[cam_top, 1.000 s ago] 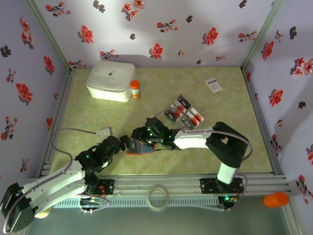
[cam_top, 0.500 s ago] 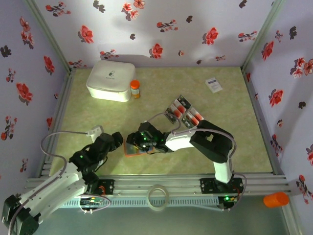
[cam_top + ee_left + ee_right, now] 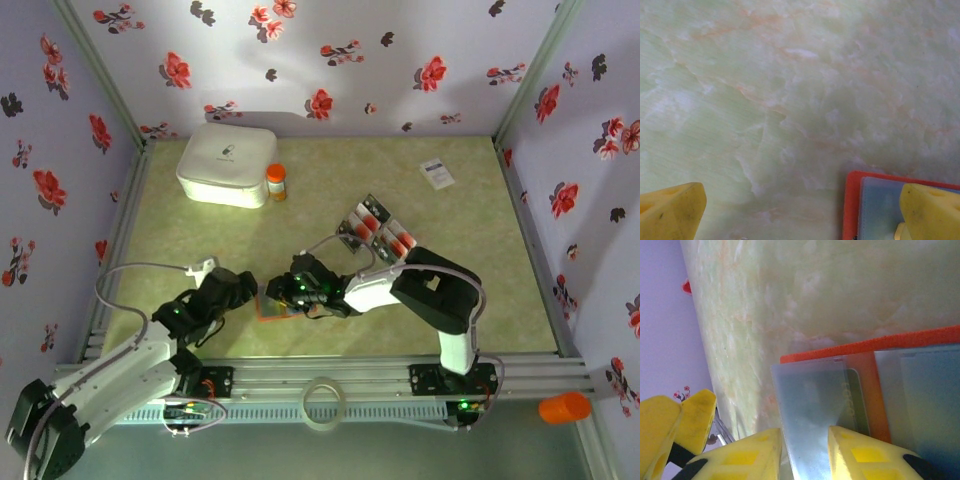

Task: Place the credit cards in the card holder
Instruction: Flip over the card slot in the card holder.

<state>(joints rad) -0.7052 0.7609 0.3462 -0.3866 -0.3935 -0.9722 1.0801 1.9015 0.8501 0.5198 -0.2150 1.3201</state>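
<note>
Two grippers meet at the holder, which lies open and flat on the table near the front edge, between the arms. My left gripper is spread wide. One finger sits over the corner of the grey-blue panel and the other is well off on bare table. I judge it is there to pin the case down so it won't slide or fold, not to grasp anything.

My right gripper comes at the case from the opposite side, fingers a little apart, with the edge of a translucent grey leaf showing in the gap. It reads as an attempt to lift or spread a pocket. The fingers have not closed on the leaf, and I can't tell whether they touch it.

Neither gripper carries a card. One card is already partly in a pocket of the case; the others lie in a loose cluster further back on the table, to the right of the case and apart from it. So I'd put this at the inserting stage, with the holder open and a card partly in. Next I'd want a pocket mouth held open before fetching another card, since thin cards lying flat will be awkward to pick up.
</note>
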